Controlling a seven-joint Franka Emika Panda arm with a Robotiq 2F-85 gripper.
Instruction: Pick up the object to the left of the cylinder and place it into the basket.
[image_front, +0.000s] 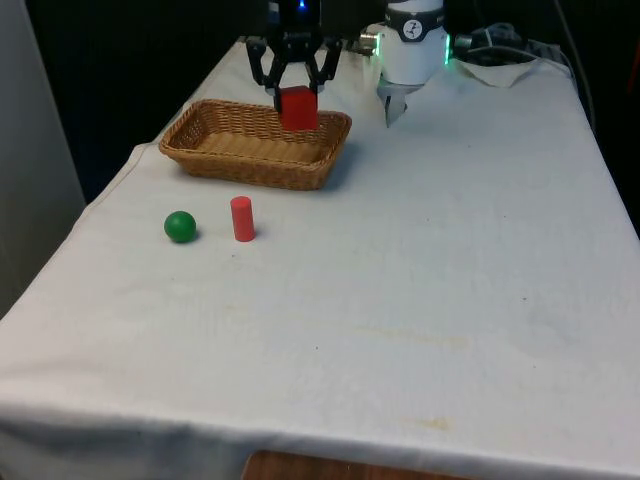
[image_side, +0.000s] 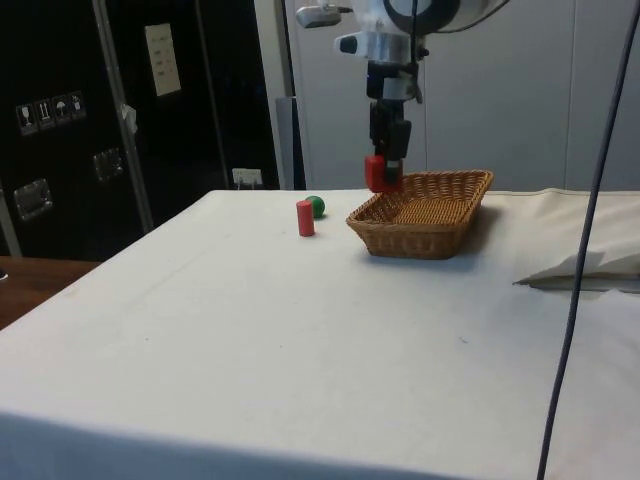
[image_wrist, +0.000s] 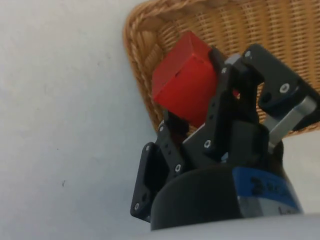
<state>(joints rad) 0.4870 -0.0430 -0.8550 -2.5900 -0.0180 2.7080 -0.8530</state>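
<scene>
A red cube (image_front: 297, 108) (image_side: 380, 172) (image_wrist: 185, 80) hangs in the air with my gripper (image_front: 297, 97) (image_side: 386, 163) (image_wrist: 194, 107) shut on it, black fingers (image_wrist: 218, 100) pressing two of its sides. It hovers just over the rim of the wicker basket (image_front: 250, 172) (image_side: 420, 238) (image_wrist: 250, 25), at the end nearest the cylinder. On the cloth in front of the basket stands a small red cylinder (image_front: 241, 218) (image_side: 305, 217). A green ball (image_front: 180, 226) (image_side: 316, 207) lies close beside it, on the front view's left.
A bunched white cloth (image_front: 505, 70) (image_side: 590, 262) and cables lie at the far end on the front view's right. A dark cable (image_side: 578, 260) hangs down in the side view. The table edge runs close to the basket on the front view's left.
</scene>
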